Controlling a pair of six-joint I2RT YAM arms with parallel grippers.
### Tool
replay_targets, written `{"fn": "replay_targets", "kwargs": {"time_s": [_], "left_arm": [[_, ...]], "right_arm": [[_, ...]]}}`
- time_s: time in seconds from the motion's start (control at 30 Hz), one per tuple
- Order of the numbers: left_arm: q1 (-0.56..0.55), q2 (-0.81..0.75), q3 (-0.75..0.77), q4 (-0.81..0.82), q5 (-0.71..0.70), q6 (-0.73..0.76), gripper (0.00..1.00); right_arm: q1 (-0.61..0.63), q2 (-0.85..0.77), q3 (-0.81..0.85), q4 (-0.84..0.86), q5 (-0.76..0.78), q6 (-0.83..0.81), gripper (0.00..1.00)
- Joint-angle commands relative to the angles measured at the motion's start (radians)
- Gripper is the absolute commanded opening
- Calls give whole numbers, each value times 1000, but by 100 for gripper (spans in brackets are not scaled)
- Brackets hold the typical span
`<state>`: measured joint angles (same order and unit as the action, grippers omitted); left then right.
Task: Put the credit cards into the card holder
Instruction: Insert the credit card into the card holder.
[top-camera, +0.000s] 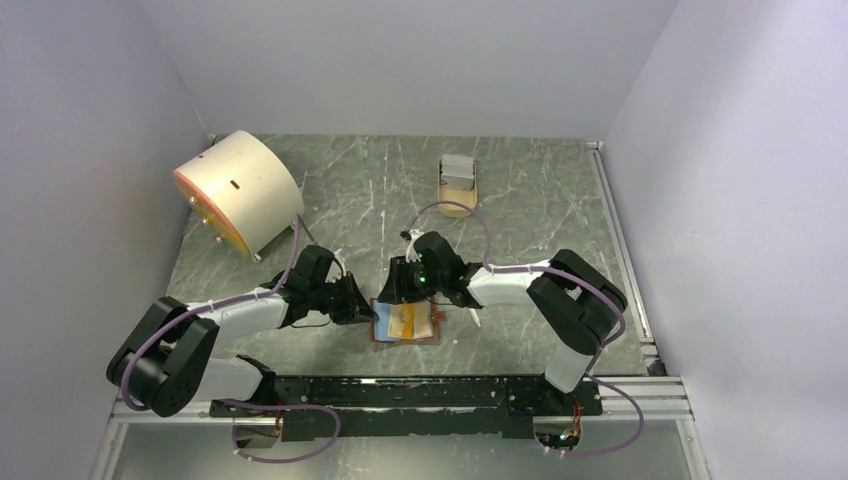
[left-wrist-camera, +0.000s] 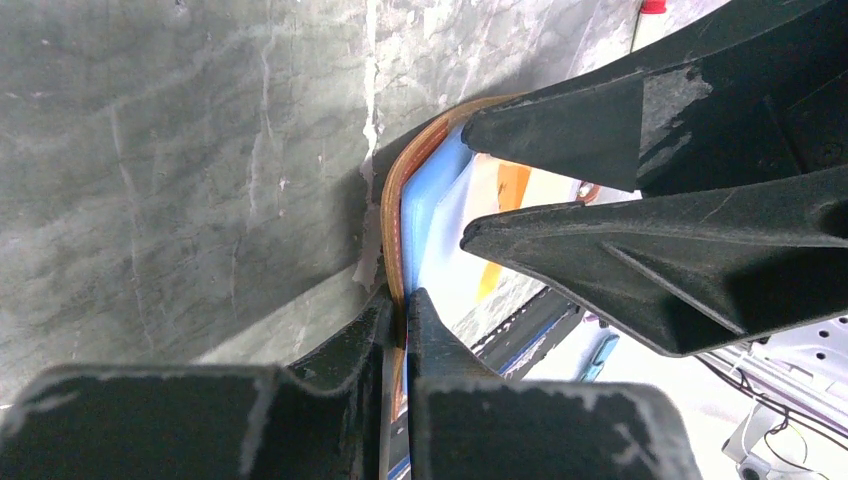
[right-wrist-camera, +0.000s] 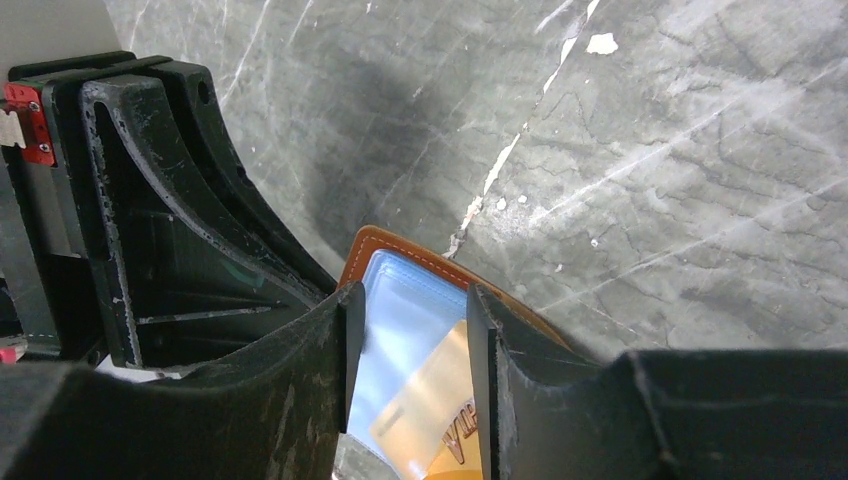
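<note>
Card holder (top-camera: 386, 322) is lying open at the middle of the table's (top-camera: 520, 210) near edge. I am pinching its left rim with my left gripper (left-wrist-camera: 402, 300), probably to stop it sliding. My right gripper (right-wrist-camera: 408, 300), jaws apart, is hovering over a yellow card (right-wrist-camera: 430, 400) on the blue lining. Spare credit cards (top-camera: 458, 168) are sitting in a tray (top-camera: 458, 207) near the far edge.

The left arm (top-camera: 240, 312) and right arm (top-camera: 510, 283) reached inward, nearly meeting; the left gripper (left-wrist-camera: 403, 318) was clamped tight, while the right gripper (right-wrist-camera: 407, 305) had its jaws partly apart.
</note>
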<state>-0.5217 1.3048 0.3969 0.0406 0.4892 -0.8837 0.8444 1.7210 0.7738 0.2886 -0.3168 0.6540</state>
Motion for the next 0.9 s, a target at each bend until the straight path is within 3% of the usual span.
{"fn": "replay_targets", "kwargs": {"time_s": [0.0, 0.2, 0.5, 0.87], "left_arm": [[-8, -12, -5, 33, -13, -8, 9], [-15, -10, -4, 33, -12, -4, 9], [-21, -14, -10, 40, -13, -4, 9], [-30, 6, -16, 63, -6, -14, 9]], "right_arm": [[-1, -39, 5, -16, 9, 10, 47], [-2, -177, -37, -103, 158, 104, 65], [35, -324, -166, -178, 262, 265, 64], [75, -279, -176, -186, 317, 317, 63]]}}
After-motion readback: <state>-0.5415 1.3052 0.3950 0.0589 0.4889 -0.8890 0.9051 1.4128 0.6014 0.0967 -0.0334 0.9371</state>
